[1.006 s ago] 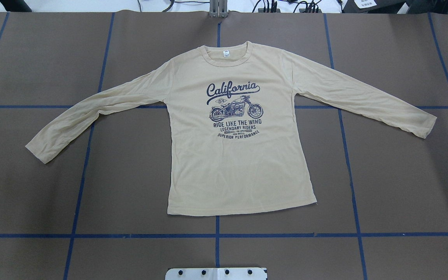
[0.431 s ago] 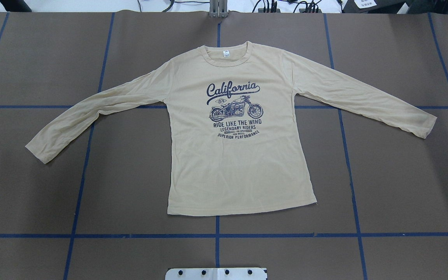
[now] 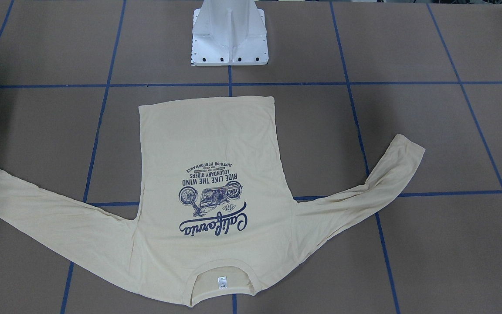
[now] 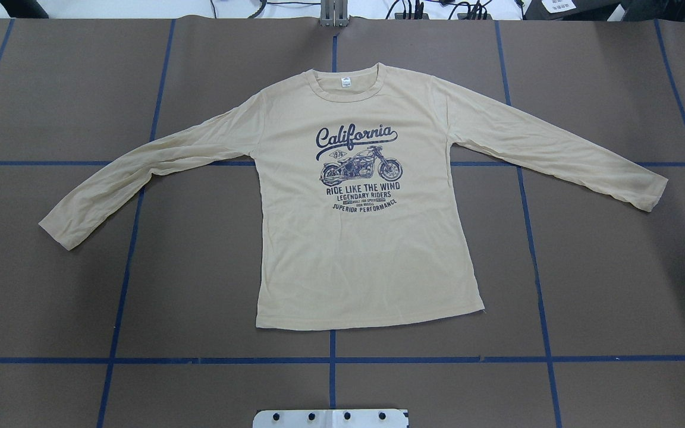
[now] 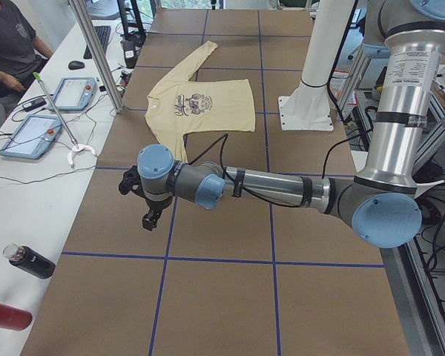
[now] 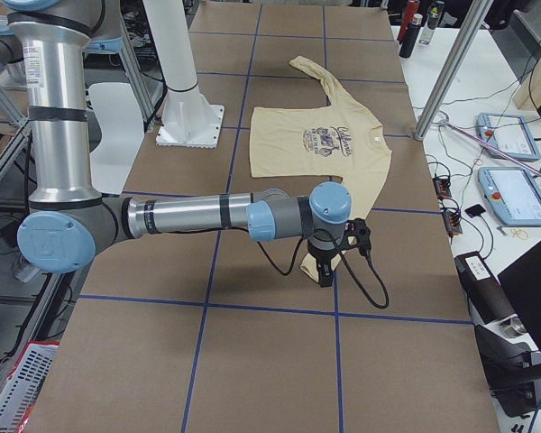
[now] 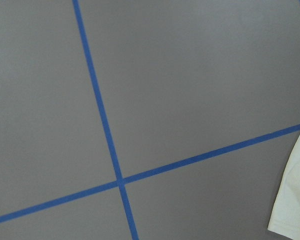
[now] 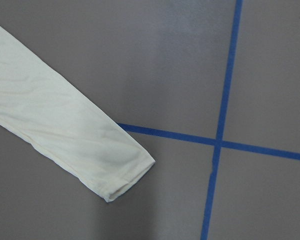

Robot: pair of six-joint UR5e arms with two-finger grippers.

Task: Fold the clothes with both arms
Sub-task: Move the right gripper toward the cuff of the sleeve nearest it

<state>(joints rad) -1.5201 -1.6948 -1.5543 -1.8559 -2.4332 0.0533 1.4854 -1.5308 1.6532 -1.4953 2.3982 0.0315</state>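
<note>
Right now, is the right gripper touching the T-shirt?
Apart. The overhead view shows the whole T-shirt lying bare, with the right gripper nowhere on it.

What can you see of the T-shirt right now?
The T-shirt is pale cream-yellow thin knit, long-sleeved, spread flat and unfolded on the brown table, print side up. The navy California motorcycle print sits on the chest; a small white label shows inside the collar. The collar points away from the robot's base, the hem toward it. Both sleeves lie spread outward, slightly wrinkled. Nothing rests on it.
</note>
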